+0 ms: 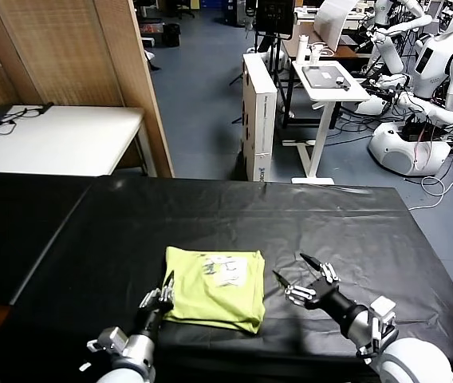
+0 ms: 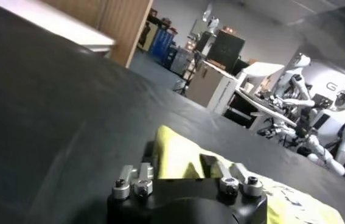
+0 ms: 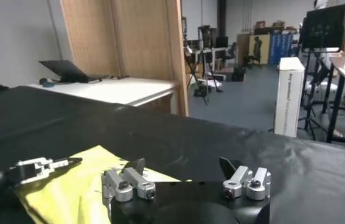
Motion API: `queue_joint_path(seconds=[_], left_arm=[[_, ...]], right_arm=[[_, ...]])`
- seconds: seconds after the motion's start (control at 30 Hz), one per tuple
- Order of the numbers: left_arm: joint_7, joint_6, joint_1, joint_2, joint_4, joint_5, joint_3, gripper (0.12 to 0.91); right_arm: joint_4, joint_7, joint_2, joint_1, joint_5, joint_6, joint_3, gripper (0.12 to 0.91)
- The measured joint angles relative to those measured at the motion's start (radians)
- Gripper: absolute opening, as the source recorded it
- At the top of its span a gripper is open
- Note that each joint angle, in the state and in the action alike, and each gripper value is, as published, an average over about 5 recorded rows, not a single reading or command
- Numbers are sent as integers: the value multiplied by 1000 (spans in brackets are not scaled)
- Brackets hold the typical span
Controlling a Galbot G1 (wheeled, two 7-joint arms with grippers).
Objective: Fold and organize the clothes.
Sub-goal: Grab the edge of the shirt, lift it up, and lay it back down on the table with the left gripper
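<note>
Looking at: the soft lime yellow-green cotton T-shirt [image 1: 214, 287], folded into a small square on the black cloth-covered table [image 1: 234, 219], near the edge closest to you.
Shirt's shape: nearly square, and the side with the small white print [image 1: 225, 270] faces up.
Left gripper [image 1: 163, 297]: its tips sit at the middle of the shirt's left edge. The fingers are still partly open, closing at the edge of the fabric there.
Right gripper [image 1: 305, 281]: its fingers are spread wide and hold nothing. It hovers just beside the shirt's right edge, not touching it.
Which way the shirt lies: to the right of your left gripper and to the left of your right gripper, so it sits between the two.
Nearer arm: your left one, since it is already at the cloth.
What the next move needs: probably the left gripper must close on the shirt's left edge and lift it.
Watch out: pulling with one corner only may undo the fold.
</note>
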Motion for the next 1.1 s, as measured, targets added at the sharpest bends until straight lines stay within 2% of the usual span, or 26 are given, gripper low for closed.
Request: queue_joint_path(seconds=[0.07, 0.27, 0.37, 0.53, 0.63, 0.73, 0.8, 0.87, 0.97, 1.1], left_arm=[[0, 8, 2, 9, -8, 0, -7, 169], [5, 49, -5, 62, -43, 24, -73, 172], [14, 54, -11, 113, -63, 50, -143, 172], [32, 36, -7, 234, -97, 116, -299, 172], [27, 50, -4, 295, -124, 131, -390, 172], [4, 81, -7, 321, -165, 152, -432, 172], [-22, 107, -15, 320, -202, 177, -420, 172], [-49, 134, -24, 307, -241, 197, -369, 172], [-81, 165, -44, 269, -276, 203, -231, 172], [-87, 169, -81, 192, -249, 214, -9, 172]], right_arm=[[-3, 6, 4, 3, -3, 0, -1, 907], [-12, 36, 23, 17, -8, -3, -7, 907], [-20, 43, 32, 19, -13, -3, -8, 907], [-32, 52, 47, 18, -17, -3, -12, 907], [-36, 55, 53, 21, -18, -3, -13, 907], [-39, 59, 59, 23, -20, -5, -15, 907], [-41, 61, 63, 21, -24, -7, -17, 907], [-41, 62, 66, 17, -29, -10, -19, 907], [-41, 64, 71, 11, -36, -15, -20, 907], [-39, 65, 81, 1, -47, -18, -22, 907]])
